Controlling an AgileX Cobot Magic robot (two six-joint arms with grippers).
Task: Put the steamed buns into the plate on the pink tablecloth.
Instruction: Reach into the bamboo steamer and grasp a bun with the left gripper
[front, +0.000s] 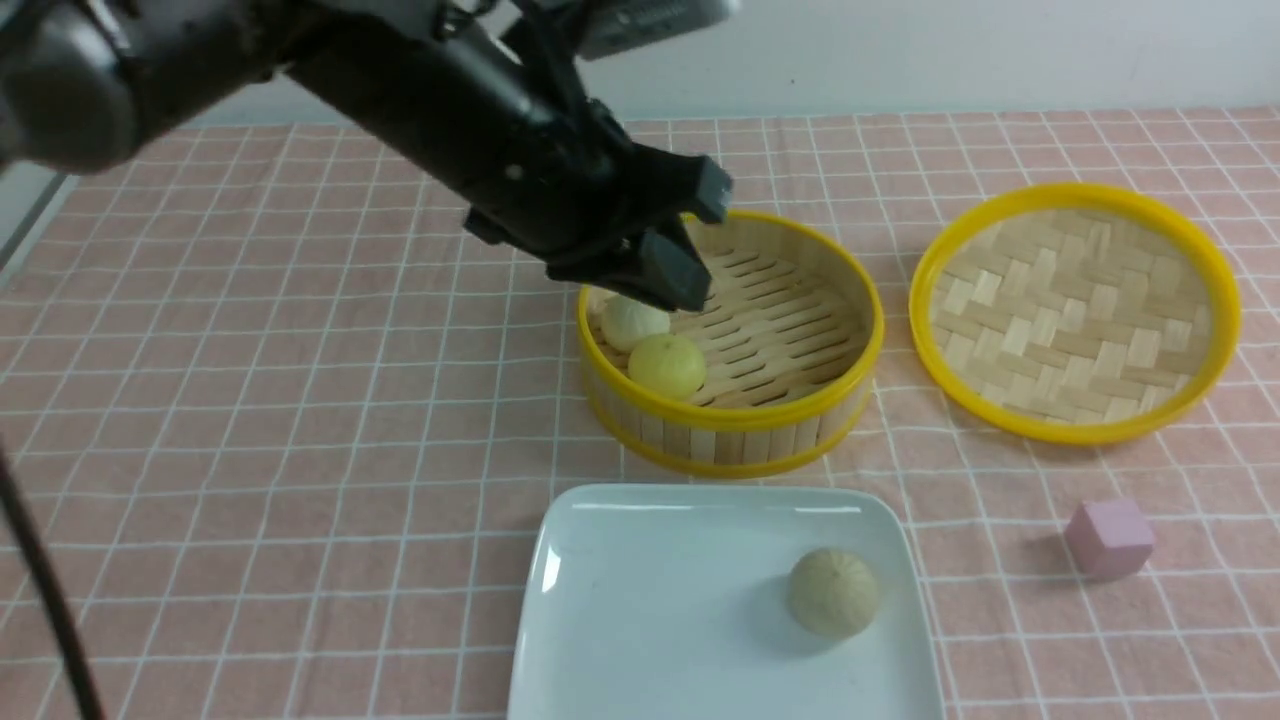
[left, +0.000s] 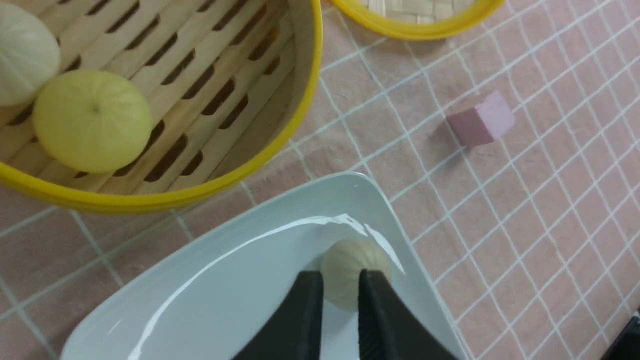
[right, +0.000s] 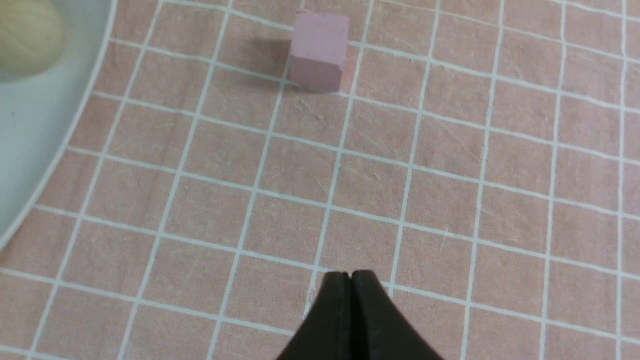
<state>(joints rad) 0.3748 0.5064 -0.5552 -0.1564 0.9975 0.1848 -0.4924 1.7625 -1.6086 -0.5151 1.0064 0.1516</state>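
Left gripper (front: 708, 245): empty, jaws parted by a narrow gap, hanging over the 10 o'clock rim of the basket (front: 860, 330). Directly beneath it is the white bun (front: 632, 322), which touches the yellow bun (front: 667, 365) on its 5 o'clock side. Both sit on the slats against the basket wall at about 8 o'clock. Step in hand, by judgement: fetching the next bun out of the basket. The gap looks narrower than a bun, so the jaws should widen before the descent. The fingers should come down inside the yellow rim without touching it and straddle one bun only, along the line that keeps both fingers off its neighbour. The yellow bun looks the freer of the two, being less crowded by the wall. The squeeze should be light, as the buns look soft and round and could dent or roll. Once held, the bun must rise clear of the rim before moving toward 6 o'clock. Plate (front: 600, 640): at 6 o'clock of the basket, on the cloth (front: 250, 450), holding one beige bun (front: 833, 592) toward its 3 o'clock edge; the bare 9 o'clock half is the better drop spot. Lid (front: 1075, 195): at 3 o'clock of the basket, apart from it. Cube (front: 1108, 538): at 3 o'clock of the plate, to be ignored. Right gripper (right: 350, 275): clenched on nothing, over bare cloth near the cube.
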